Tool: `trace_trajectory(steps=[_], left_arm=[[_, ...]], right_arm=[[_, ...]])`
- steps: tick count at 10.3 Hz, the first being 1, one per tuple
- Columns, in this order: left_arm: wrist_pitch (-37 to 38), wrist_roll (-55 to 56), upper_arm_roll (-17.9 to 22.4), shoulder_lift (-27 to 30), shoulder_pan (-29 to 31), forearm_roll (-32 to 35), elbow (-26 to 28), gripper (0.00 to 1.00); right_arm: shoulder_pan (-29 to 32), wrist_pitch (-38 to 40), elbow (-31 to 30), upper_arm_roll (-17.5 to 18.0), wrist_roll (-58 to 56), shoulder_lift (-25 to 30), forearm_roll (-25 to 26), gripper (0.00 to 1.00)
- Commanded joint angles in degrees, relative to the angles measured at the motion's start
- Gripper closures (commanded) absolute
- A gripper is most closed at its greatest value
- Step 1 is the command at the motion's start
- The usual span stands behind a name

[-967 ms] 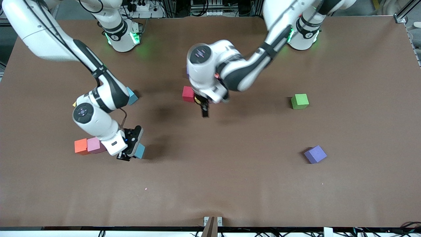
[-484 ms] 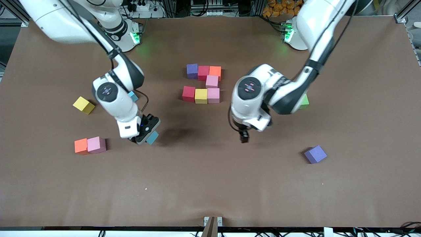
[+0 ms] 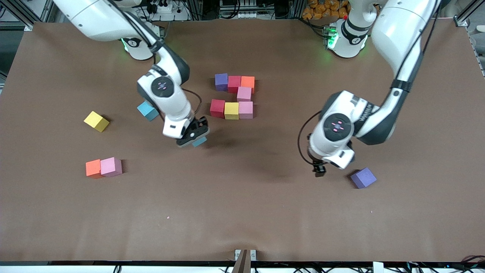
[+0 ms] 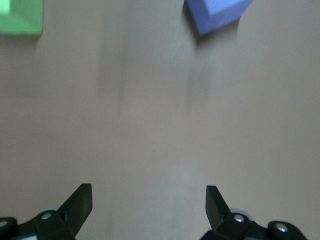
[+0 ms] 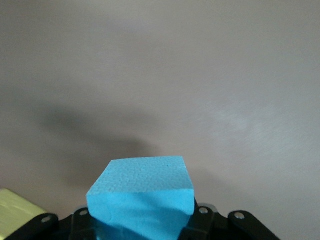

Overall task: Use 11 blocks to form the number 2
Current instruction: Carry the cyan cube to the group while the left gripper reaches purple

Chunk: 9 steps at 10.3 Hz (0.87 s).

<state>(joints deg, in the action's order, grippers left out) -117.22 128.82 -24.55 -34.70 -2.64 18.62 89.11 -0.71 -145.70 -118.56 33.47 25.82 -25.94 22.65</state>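
While the digit is only part built, the right gripper (image 3: 194, 137) hangs above bare table, just nearer the front camera than the partial number 2 (image 3: 235, 97), its fingers clamped on two opposite sides of a blue block (image 5: 142, 197). That cube looks like matte foam: probably light, slightly soft and grippy, best taken squarely across two flat faces, as it is now.

Seven cubes form the top of the digit: a purple, red and orange row, one pink below the orange, then a red, yellow and pink row.

A second blue block (image 3: 147, 110) sits beside the right arm's wrist. A yellow block (image 3: 96, 121) and a touching orange block (image 3: 93, 168) and pink block (image 3: 111, 167) lie toward the right arm's end.

The left gripper (image 4: 149, 205) hovers with its fingers spread wide and empty, over bare table beside a loose purple block (image 3: 363, 178). A green block (image 4: 20, 16) shows only in the left wrist view.
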Motion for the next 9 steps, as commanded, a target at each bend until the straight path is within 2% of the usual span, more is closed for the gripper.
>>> trace_trajectory(steps=[1,3,5,7,9], left_arm=[[-2.13,-8.9,-6.1,2.97,10.15,-0.69,5.36,0.0],[-3.1,-18.91,-10.15,2.97,17.11,-0.26,8.0,0.0],[-3.45,-32.25,-10.26,2.54,19.07,0.27,8.46,0.0],[-3.63,-45.35,-10.0,2.1,20.48,0.71,8.19,0.0],[-3.8,-54.69,-9.47,0.09,20.92,2.98,6.79,0.0]], right_arm=[[-2.61,-1.34,-0.53,-0.68,13.93,-0.68,-0.59,0.78],[-5.17,-1.25,-0.09,-2.08,23.28,-3.05,0.11,0.78],[-6.5,-0.81,1.14,-2.88,26.11,-4.73,0.11,0.78],[-9.64,-0.81,3.06,-5.5,28.22,-7.27,0.02,0.78],[-11.76,-0.55,4.82,-6.39,30.07,-8.59,-0.06,0.78]])
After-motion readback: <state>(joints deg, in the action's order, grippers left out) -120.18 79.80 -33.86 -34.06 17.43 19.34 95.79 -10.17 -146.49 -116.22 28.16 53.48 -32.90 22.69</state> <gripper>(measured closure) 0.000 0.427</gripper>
